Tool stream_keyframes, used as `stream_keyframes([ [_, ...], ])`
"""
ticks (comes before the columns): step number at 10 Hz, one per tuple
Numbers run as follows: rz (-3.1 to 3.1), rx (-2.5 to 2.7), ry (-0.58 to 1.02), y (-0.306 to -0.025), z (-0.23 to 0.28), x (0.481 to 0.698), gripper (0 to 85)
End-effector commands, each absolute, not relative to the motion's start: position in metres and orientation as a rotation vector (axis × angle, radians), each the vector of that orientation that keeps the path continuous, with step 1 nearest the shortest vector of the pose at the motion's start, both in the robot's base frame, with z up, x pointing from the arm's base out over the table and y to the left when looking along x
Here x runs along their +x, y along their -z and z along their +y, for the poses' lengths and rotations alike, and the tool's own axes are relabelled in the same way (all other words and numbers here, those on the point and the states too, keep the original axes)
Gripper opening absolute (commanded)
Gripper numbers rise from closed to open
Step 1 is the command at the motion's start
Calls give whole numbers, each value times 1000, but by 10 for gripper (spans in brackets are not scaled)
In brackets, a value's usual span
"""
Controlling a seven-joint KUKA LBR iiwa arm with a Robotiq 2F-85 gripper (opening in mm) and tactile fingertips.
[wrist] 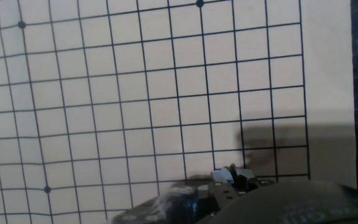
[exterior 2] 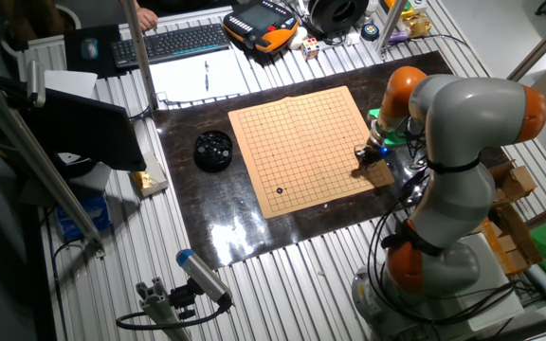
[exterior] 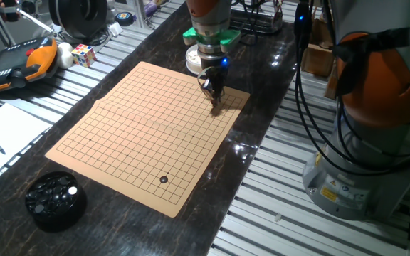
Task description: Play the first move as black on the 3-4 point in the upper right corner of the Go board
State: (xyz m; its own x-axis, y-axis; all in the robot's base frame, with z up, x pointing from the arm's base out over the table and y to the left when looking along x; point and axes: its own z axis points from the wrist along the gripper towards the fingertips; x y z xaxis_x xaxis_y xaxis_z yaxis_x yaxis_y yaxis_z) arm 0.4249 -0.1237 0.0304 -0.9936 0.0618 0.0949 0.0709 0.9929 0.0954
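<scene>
The tan Go board lies on the dark table. One black stone sits on a crossing near the board's front corner, and it also shows in the other fixed view. My gripper points straight down with its tips at the board surface near the far right corner, a few lines in from the edges. Its fingers look close together, and I cannot tell whether they hold anything. In the hand view the grid, a shadow and part of the gripper show. The 3-4 point cannot be picked out.
A black bowl of stones stands off the board's front left corner. A white round container sits just behind the gripper. A teach pendant, a cube and papers lie to the left. The robot base is at right.
</scene>
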Motion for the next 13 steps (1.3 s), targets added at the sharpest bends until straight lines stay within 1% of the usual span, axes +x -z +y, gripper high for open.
stream_keyframes([
  [1, -3039, -99, 151, -30, -124, 425, 117],
  [2, -3045, -105, 133, -30, -123, 425, 217],
  [8, -3042, -105, 130, -30, -124, 425, 233],
  [13, -3051, -94, 73, -32, -124, 425, 240],
])
